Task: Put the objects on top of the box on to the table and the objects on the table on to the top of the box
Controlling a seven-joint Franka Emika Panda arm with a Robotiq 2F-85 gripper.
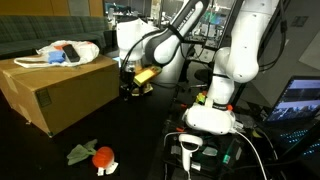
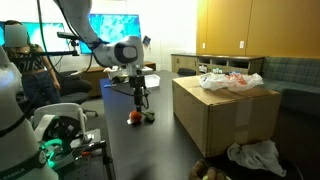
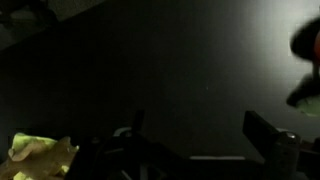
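Wrist view is crazy dark, the surface is just a black smear. A yellow-green thing gets chopped by the bottom edge and a reddish blob by the right edge, no clue what either is. In an exterior view the box runs off the frame, and the pile on top of the box is a crumpled white bag with blue and black items. The little red item near the box is round, with something green next to it.

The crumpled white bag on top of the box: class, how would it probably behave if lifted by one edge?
Probably floppy: the bag lies crumpled and slumped on the box, so it would likely sag. It looks light for its size, though the blue and black items with it might shift or drop out.
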